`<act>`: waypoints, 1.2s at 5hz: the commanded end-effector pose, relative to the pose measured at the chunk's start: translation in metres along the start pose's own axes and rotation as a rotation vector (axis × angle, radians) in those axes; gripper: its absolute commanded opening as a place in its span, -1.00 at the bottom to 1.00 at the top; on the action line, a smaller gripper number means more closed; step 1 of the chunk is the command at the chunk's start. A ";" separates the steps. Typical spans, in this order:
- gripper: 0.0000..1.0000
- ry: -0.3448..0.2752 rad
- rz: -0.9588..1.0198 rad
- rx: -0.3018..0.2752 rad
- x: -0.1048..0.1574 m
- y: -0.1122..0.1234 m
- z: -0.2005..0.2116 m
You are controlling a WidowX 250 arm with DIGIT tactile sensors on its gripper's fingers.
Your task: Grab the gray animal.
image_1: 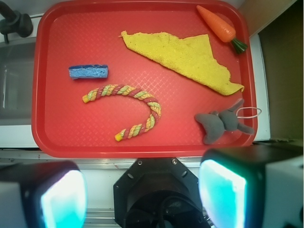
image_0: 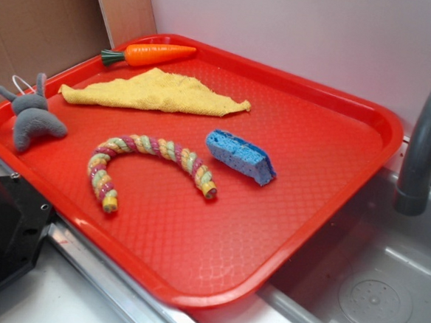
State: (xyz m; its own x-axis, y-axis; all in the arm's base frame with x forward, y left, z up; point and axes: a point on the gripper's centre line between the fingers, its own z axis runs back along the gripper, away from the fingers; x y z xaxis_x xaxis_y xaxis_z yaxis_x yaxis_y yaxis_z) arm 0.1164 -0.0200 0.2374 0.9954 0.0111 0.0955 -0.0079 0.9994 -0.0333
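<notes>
The gray animal (image_0: 33,118) (image_1: 221,122) is a small dark-gray plush with two long ears and a thin white loop. It lies at the left rim of the red tray (image_0: 331,96) (image_1: 57,28). In the wrist view it sits at the tray's lower right corner. My gripper (image_1: 142,197) hangs high above, off the tray's near edge, open with nothing between its fingers. The two glowing pads (image_1: 222,194) frame the robot base below. The gripper does not show in the exterior view.
On the tray lie a yellow cloth (image_0: 154,91) (image_1: 185,54), a toy carrot (image_0: 153,54) (image_1: 219,26), a striped rope toy (image_0: 153,157) (image_1: 133,107) and a blue sponge (image_0: 239,156) (image_1: 88,71). A sink with a gray faucet (image_0: 424,139) is to the right.
</notes>
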 end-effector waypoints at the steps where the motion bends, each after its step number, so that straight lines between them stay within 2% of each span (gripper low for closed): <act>1: 1.00 0.000 0.000 0.000 0.000 0.000 0.000; 2: 1.00 -0.044 0.249 0.004 0.004 0.007 -0.001; 3: 1.00 -0.046 0.500 0.014 0.009 0.016 -0.015; 4: 1.00 -0.071 0.753 -0.015 0.009 0.033 -0.037; 6: 1.00 -0.146 0.952 0.086 0.012 0.078 -0.090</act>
State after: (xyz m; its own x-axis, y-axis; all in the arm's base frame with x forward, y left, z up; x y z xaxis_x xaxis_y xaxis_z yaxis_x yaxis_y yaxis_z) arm 0.1364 0.0498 0.1404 0.5666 0.8047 0.1771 -0.8075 0.5851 -0.0749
